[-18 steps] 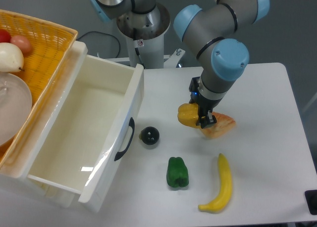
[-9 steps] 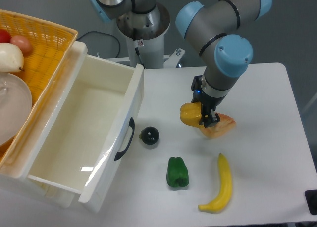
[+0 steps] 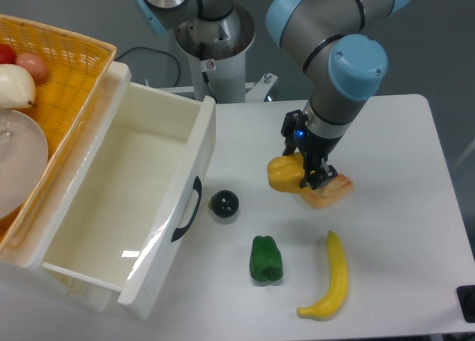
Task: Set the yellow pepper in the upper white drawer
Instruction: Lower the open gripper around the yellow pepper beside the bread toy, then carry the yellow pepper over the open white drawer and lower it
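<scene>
The yellow pepper (image 3: pixel 283 174) is held in the air above mid-table, just left of an orange-pink food piece (image 3: pixel 328 193). My gripper (image 3: pixel 300 170) holds it from above and is lifting it. One dark finger (image 3: pixel 315 177) shows on the pepper's right side and the other is visible behind it. The jaws look shut on the pepper. The upper white drawer (image 3: pixel 202 137) stands pulled open to the left, its inside bare, its curved black handle (image 3: pixel 189 208) facing the pepper.
A black ball (image 3: pixel 224 204) lies near the drawer handle. A green pepper (image 3: pixel 266 259) and a banana (image 3: pixel 332 278) lie toward the front edge. A yellow woven basket (image 3: pixel 63 66) with fruit and a white bowl (image 3: pixel 16 166) is at far left. The robot base (image 3: pixel 215 51) stands behind.
The wrist has turned and shifted slightly right, showing more of the gripper body above the pepper. The pepper has edged a little to the left and looks slightly larger.
</scene>
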Available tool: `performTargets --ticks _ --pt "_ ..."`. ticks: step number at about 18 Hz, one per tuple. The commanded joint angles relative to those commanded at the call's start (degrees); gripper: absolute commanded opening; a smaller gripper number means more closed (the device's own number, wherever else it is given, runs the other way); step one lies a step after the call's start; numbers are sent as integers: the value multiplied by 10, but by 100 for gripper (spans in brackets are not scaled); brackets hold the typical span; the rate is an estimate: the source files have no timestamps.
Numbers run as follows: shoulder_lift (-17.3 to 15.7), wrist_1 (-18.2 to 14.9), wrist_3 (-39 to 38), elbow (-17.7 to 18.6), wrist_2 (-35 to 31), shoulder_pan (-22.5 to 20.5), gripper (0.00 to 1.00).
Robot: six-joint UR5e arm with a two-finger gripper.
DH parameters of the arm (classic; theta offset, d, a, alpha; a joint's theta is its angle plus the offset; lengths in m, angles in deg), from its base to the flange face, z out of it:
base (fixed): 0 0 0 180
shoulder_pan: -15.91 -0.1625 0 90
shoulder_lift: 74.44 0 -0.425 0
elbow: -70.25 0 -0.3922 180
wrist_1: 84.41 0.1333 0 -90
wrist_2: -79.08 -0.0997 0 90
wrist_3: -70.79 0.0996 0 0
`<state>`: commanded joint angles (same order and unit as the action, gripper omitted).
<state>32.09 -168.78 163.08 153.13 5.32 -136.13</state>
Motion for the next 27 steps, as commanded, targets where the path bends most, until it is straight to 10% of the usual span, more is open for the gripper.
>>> performTargets --ticks 14,27 --pt "-68 -36 -233 9 175 -7 27" --pt "-102 -84 -251 17 235 2 30"
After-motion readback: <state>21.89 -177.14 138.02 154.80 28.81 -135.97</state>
